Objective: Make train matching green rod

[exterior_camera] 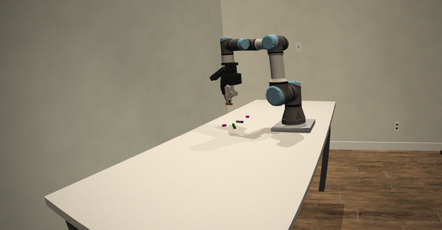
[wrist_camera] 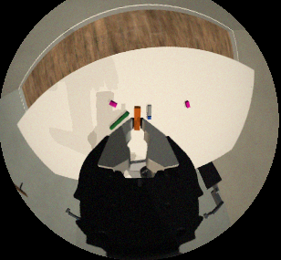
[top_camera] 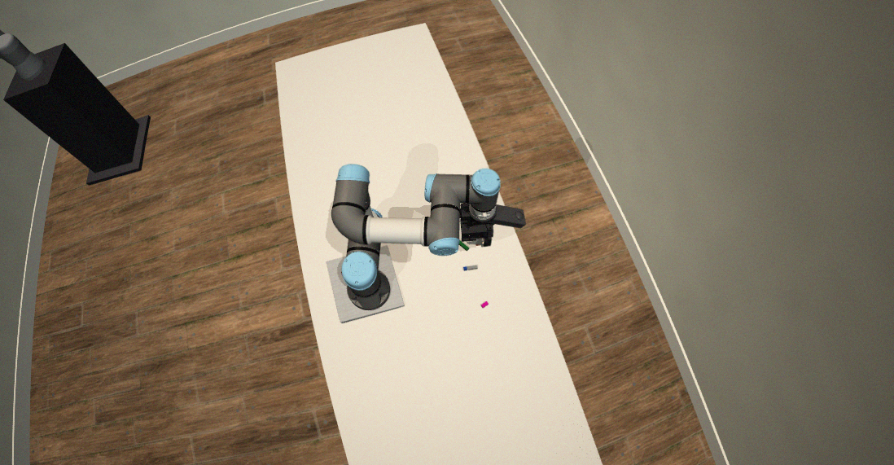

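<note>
My gripper is shut on the orange rod and holds it level, high above the table. The grey rod and the blue rod lie end to end in a line; in the wrist view they show just right of the orange rod. The green rod lies aslant, partly hidden by the arm in the top view. One magenta rod lies near it, hidden in the top view. Another magenta rod lies apart.
The white table carries the rods and the arm's grey base plate. The table's long edge runs beyond the rods, on the side away from the base. The arm's shadow falls across the table.
</note>
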{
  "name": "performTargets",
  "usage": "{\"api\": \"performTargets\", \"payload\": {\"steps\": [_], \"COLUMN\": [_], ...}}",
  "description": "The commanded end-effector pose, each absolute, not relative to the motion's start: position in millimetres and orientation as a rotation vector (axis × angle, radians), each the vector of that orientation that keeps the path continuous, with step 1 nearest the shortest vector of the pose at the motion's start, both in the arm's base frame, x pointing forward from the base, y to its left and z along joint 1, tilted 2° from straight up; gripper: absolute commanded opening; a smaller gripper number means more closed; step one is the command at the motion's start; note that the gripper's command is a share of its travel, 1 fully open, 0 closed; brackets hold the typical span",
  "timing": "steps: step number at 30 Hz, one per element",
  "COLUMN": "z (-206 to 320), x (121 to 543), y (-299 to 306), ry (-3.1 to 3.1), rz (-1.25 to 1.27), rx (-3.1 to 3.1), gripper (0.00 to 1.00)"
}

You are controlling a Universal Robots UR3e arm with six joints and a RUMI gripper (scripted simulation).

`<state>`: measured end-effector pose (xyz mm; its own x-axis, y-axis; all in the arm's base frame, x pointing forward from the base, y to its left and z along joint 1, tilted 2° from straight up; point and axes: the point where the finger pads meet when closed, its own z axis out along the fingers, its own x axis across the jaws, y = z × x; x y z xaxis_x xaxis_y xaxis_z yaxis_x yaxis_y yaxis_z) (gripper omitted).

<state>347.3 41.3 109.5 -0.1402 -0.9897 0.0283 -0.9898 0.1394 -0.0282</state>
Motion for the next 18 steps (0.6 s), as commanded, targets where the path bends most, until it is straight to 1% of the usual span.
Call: {"api": "performTargets", "payload": {"steps": [1, 18], "z": [110.7, 110.8], "x": [349.8, 349.5], "y": [11.0, 6.5], "ry": [-2.323, -2.315], "rz": [0.052, 0.052], "rx": [2.138, 2.147], "gripper": [0.0, 0.0]}}
